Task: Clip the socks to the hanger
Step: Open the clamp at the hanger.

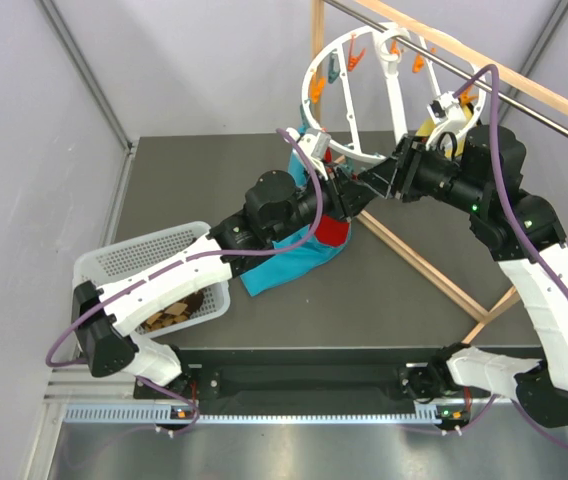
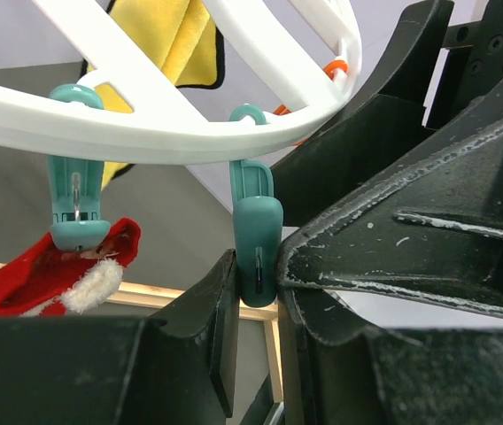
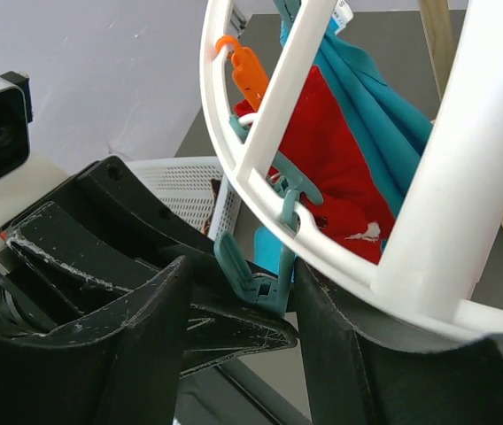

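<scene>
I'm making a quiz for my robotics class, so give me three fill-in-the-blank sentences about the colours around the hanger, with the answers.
1. The clip pinched between the fingers of the left gripper is coloured ___.
2. The neighbouring clip on the hanger grips a sock coloured ___.
3. The cloth behind the hanger's ring is coloured ___.

Missing words: teal; red; yellow.

Sock (image 2: 30,279) apparently clipped under hanger (image 2: 145,133); basket (image 1: 144,243) far left.
</scene>
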`<state>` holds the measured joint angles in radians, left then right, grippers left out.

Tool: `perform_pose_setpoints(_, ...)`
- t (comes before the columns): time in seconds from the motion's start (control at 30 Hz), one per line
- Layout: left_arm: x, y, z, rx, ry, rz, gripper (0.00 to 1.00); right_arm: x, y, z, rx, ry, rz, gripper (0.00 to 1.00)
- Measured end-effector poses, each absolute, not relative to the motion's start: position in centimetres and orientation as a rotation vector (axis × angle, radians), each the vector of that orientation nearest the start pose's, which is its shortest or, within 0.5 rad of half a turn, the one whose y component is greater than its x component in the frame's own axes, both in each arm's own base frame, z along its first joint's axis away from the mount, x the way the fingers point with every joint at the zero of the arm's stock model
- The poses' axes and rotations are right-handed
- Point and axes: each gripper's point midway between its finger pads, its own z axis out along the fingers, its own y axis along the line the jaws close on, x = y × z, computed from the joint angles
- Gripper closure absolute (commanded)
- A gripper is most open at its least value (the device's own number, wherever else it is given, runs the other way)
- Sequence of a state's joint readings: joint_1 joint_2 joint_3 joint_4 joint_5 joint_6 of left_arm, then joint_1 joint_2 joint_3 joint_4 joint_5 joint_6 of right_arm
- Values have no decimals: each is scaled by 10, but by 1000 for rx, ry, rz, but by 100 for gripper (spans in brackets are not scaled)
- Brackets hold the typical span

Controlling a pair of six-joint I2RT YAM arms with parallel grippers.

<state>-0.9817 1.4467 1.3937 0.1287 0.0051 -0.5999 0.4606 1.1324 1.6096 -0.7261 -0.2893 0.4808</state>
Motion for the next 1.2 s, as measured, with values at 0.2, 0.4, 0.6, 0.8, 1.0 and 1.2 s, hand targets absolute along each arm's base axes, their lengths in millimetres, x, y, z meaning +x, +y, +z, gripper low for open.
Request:
perform_pose_setpoints(0.2,251,-418,405,312,1607,-1252,100,256,203,423,-195,1902,914,46)
perform_pose_setpoints(0.4,253,-420,405,309,1609,-1248,100,260,202,421,-185,1908,897,49)
perform_pose_setpoints(0.6,257,-421,403,301,1616,-1239,100,267,202,415,-183,1920,869,81)
perform_pose_setpoints(0.8,262,-418,398,265,1641,-1216,51,276,198,410,-167,1919,820,100)
perform_pose_setpoints(1.0,258,-402,399,223,1642,-1198,37,279,195,409,-151,1912,802,100)
perform_pose_setpoints(1.2,243,-356,415,161,1628,-1150,37,279,194,409,-148,1911,794,100)
